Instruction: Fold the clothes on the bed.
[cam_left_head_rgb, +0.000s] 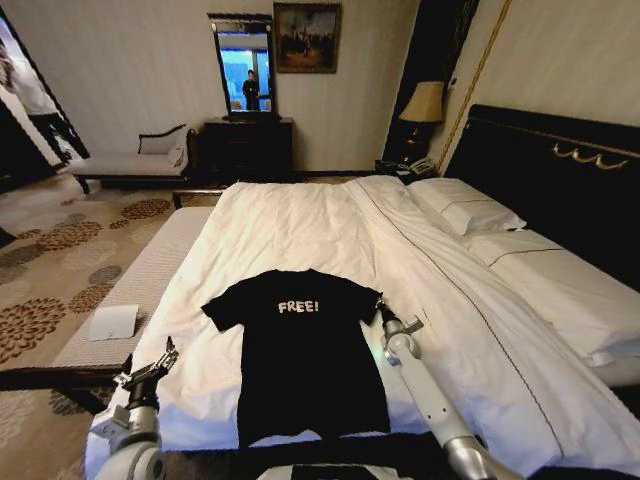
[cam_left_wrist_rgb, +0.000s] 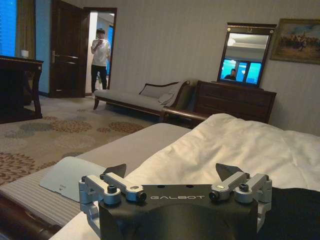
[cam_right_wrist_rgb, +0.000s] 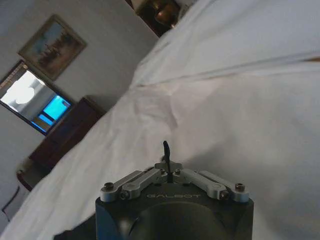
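Two tools: both mine, low at the bed's near edge.
Left tool (cam_left_wrist_rgb: 171, 172): fingers spread wide, holding nothing, off the T-shirt's left hem corner.
Right tool (cam_right_wrist_rgb: 166, 150): fingers pressed together, empty, just beside the T-shirt's right sleeve.
T-shirt (cam_left_head_rgb: 305, 350): black, spread flat between my tools.
Bed (cam_left_head_rgb: 300, 225): white, under the T-shirt.

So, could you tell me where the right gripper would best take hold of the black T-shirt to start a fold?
Probably at the sleeve edge nearest it. The black T-shirt lies flat, chest up, on the bed, so only its borders offer a pinchable edge. The right gripper, now shut, sits beside that sleeve and could come in from the shirt's outer side. The left gripper waits open.
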